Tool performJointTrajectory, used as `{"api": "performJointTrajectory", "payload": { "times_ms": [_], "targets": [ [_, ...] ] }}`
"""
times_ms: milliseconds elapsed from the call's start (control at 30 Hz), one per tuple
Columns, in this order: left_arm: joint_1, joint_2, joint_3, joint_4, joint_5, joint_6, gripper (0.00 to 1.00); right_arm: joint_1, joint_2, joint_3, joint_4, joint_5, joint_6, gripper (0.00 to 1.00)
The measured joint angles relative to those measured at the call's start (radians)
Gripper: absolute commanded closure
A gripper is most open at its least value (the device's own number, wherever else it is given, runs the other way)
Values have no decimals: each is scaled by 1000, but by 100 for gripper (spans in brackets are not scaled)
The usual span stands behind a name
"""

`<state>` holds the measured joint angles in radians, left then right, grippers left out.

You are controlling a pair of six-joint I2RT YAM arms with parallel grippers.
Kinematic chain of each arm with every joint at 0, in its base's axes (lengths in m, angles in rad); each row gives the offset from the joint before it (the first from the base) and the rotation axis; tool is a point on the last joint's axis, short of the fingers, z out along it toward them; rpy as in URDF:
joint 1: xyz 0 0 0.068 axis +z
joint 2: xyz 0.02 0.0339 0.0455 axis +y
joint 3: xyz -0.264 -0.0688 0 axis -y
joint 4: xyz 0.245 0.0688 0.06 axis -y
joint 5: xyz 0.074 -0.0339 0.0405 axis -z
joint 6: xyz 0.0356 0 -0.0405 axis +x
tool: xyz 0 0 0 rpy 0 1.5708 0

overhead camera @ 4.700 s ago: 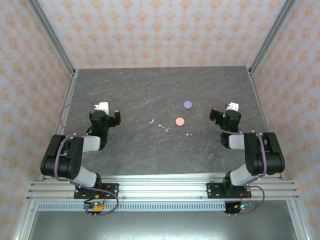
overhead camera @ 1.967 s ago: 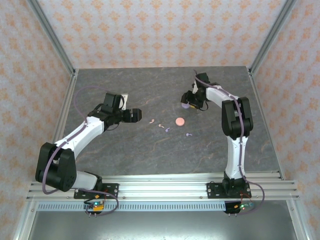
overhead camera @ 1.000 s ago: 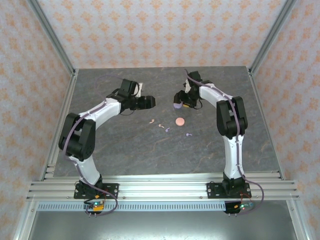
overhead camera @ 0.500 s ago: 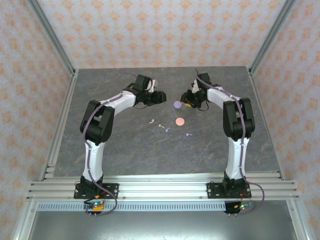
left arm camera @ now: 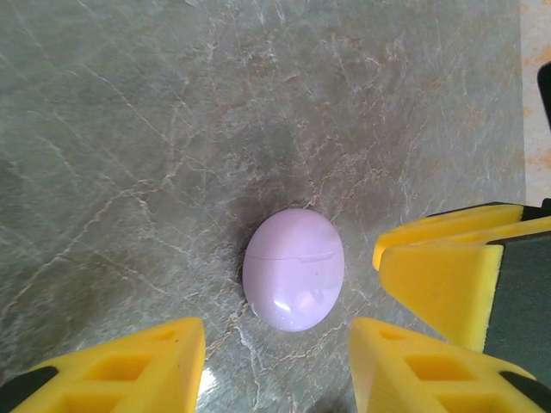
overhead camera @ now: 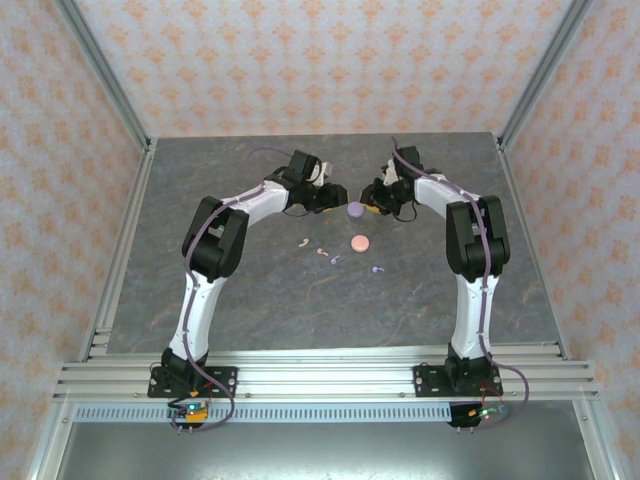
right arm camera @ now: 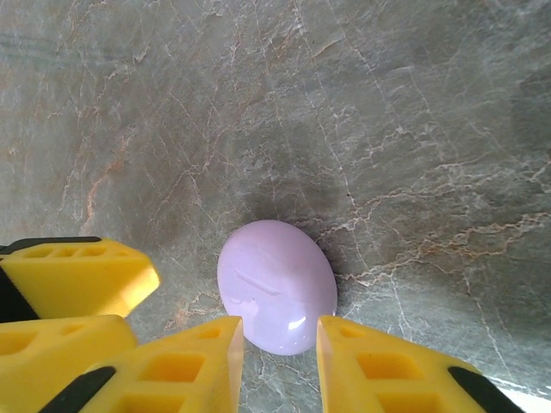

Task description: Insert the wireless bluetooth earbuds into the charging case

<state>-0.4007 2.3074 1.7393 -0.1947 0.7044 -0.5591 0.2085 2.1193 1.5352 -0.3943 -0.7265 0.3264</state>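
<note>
Left tool (left arm camera: 275, 348) stands wide apart, right tool (right arm camera: 278, 344) narrowly apart, both aimed at the shut lilac case (left arm camera: 293, 268) mid-frame. Earbuds (overhead camera: 321, 251) lie loose on the bench (overhead camera: 250, 290), just below centre of the top view. Risk: two opposed squeezes may squirt the smooth rounded case sideways.

The top camera sits high behind my bases at the near edge, looking down and toward the far wall over the whole table (overhead camera: 250, 300). The camera on my left claw (left arm camera: 275, 337) looks steeply down, close over the lilac charging case (left arm camera: 294, 269). The one on my right claw (right arm camera: 277, 331) does the same, just as close. All three share that case and the far-middle table around it.
</note>
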Motion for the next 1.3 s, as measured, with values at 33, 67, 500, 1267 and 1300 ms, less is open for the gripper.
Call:
{"api": "performJointTrajectory", "payload": {
  "times_ms": [33,67,500,1267,1300],
  "targets": [
    [-3,5,5,0,3,-2,54,0,0,0,0,-1,0,73],
    [-4,10,8,0,3,-2,54,0,0,0,0,-2,0,73],
    [-6,60,74,-24,27,-20,57,-3,23,0,3,-8,0,73],
    [-19,123,140,-45,56,-21,56,-8,48,0,2,-26,-2,75],
    [-19,124,143,-45,57,-21,56,-8,48,0,2,-26,-2,76]
  ]
}}
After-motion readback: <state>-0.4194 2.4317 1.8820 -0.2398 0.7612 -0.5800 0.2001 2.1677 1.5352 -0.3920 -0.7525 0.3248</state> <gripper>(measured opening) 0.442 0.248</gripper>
